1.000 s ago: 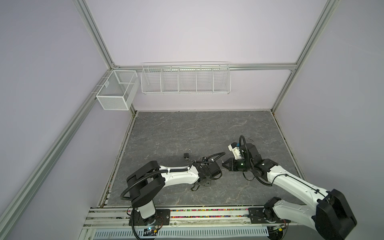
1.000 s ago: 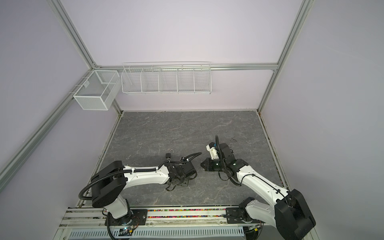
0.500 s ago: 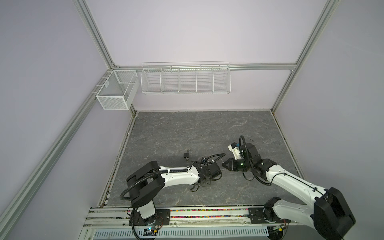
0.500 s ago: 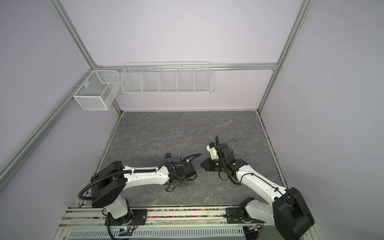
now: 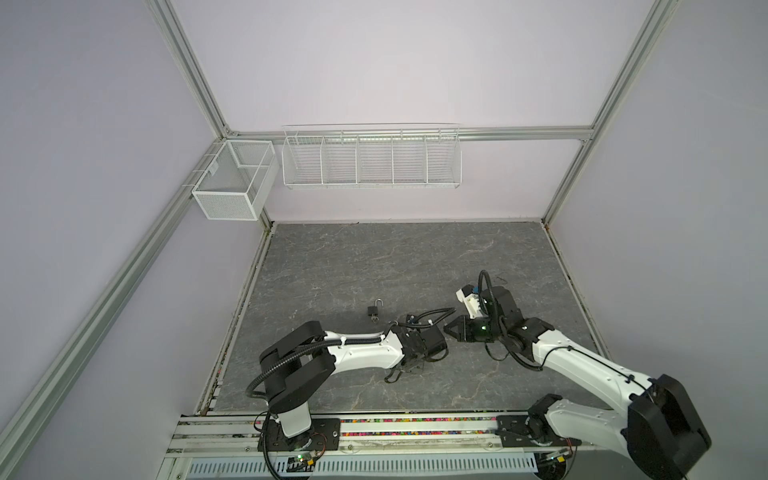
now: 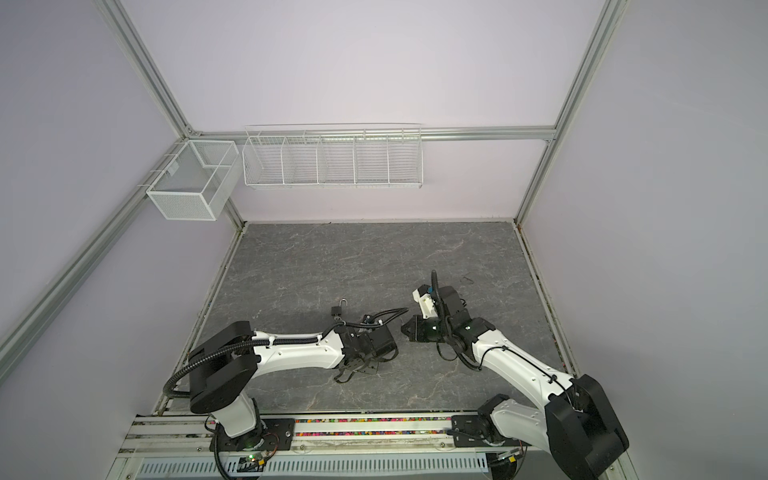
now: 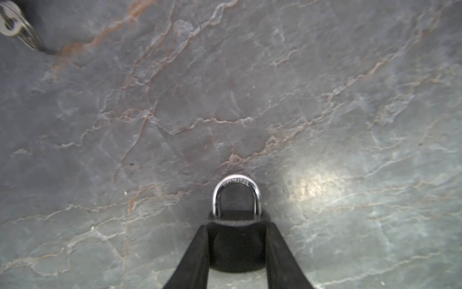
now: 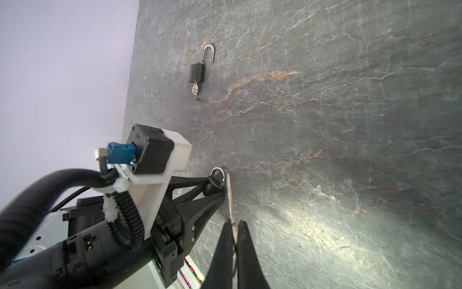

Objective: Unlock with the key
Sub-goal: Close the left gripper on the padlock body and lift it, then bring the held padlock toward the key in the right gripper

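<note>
Left wrist view: the black padlock (image 7: 236,245), shackle seated, has its body between the closing fingers of the left gripper (image 7: 237,226), at the table's near middle. The right gripper (image 8: 234,222) is clamped on a key (image 8: 229,197), whose tip is still short of that shackle, above the table. Farther back a second padlock (image 8: 197,72) lies flat, shackle sprung, another key (image 8: 195,89) in its base. The table (image 5: 374,257) is grey veined stone-look, with lilac walls (image 5: 395,62) and an aluminium frame (image 5: 187,79). A five-bay wire rack (image 5: 370,160) and a corner mesh basket (image 5: 235,183) hang behind, showing only bare wire.

Soft even light, glare, blurry foregrounds
</note>
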